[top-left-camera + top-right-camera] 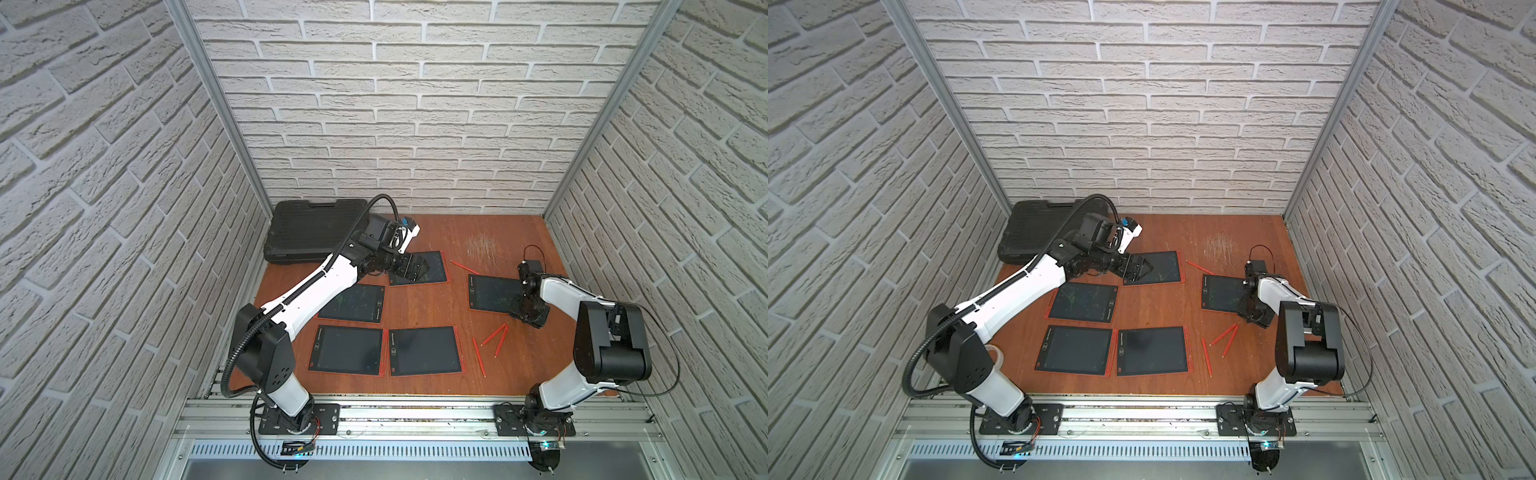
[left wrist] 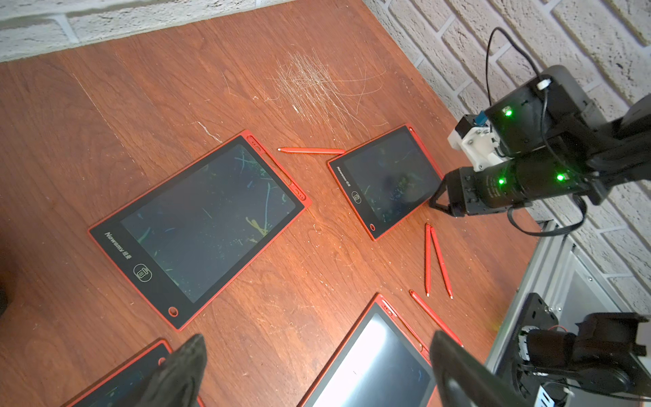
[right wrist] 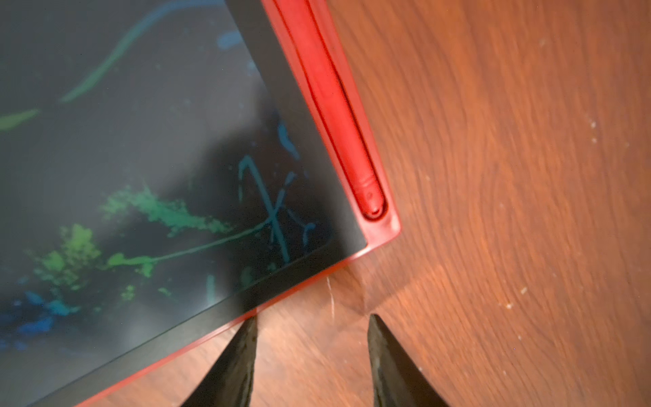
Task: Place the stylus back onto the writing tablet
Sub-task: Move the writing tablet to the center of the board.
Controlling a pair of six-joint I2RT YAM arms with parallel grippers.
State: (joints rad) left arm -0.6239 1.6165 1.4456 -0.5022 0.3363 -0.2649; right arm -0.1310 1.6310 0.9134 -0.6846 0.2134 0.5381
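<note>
The writing tablet, black-screened with a red frame and green and blue scribbles, lies at the right of the table. A red stylus sits in the slot along its edge. My right gripper is open just off the tablet's near corner, low over bare wood, with nothing between its fingers; in both top views it is at that corner. My left gripper is wide open and empty, hovering over the back-middle tablet.
Three more tablets lie at middle left, front left and front middle. Loose red styluses lie on the wood: one behind the right tablet, a crossed pair, one more. A black case fills the back left corner.
</note>
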